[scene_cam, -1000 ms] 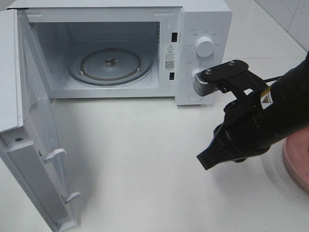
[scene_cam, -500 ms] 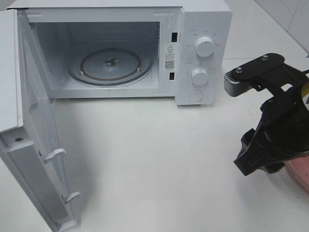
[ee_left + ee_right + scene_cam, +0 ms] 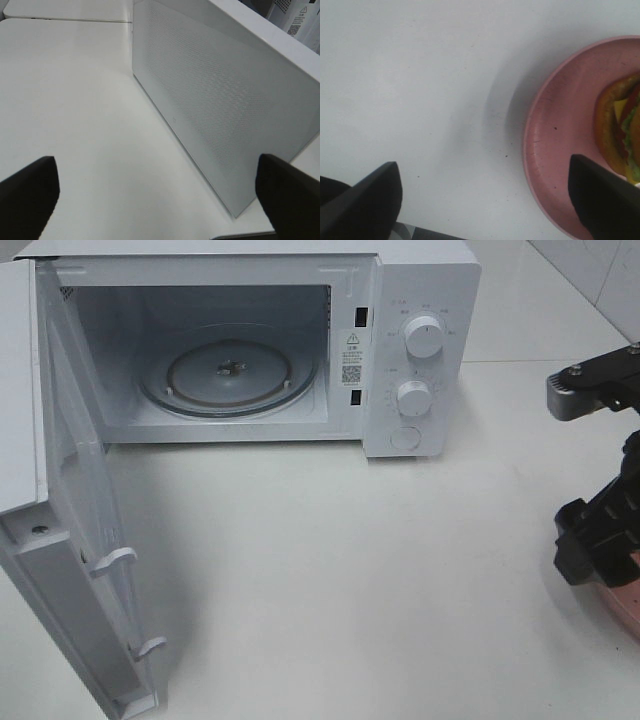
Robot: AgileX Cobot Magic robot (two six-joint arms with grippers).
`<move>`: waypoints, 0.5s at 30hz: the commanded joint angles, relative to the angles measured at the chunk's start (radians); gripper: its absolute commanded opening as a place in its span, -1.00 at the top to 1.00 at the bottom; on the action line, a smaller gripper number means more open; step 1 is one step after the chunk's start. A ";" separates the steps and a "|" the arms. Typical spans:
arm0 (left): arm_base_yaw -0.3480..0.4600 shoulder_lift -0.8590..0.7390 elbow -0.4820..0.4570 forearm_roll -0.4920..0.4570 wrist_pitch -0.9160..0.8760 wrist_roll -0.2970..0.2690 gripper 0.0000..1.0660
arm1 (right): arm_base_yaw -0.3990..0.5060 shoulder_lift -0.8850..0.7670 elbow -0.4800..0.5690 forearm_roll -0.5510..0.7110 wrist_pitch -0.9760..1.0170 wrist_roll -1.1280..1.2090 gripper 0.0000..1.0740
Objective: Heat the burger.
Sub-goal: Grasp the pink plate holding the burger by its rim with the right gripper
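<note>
Pink plate (image 3: pixel 560 130) bears the burger (image 3: pixel 615 130) below the right claw (image 3: pixel 481 161), spread wide.

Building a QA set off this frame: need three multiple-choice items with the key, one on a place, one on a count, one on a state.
1. Where does the burger lie?
A) inside the oven
B) on the pink plate
C) bare on the table

2. How many rotary knobs are on the microwave panel?
A) one
B) two
C) four

3. The microwave door is:
A) swung open
B) shut
C) taken off

Key:
1 B, the right wrist view shows the burger resting on the pink plate.
2 B, the exterior high view shows two rotary knobs, one above the other.
3 A, the microwave door stands out to the left of the exterior high view and the inside of the microwave shows.
</note>
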State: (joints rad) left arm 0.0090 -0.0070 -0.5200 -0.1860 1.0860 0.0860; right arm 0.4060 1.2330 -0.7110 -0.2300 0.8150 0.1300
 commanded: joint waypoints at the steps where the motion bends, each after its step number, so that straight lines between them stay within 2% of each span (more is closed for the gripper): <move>1: -0.004 -0.017 0.003 0.000 -0.013 -0.002 -0.87 | -0.048 -0.002 0.001 -0.008 0.003 -0.023 -0.56; 8: -0.004 -0.017 0.003 0.000 -0.013 -0.002 -0.87 | -0.171 0.020 0.001 -0.007 0.000 -0.057 -0.52; 15: -0.004 -0.017 0.003 0.000 -0.013 -0.002 -0.87 | -0.206 0.093 0.001 0.001 -0.047 -0.055 -0.48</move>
State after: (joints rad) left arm 0.0090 -0.0070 -0.5200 -0.1860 1.0860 0.0850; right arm 0.2050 1.3220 -0.7110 -0.2320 0.7790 0.0840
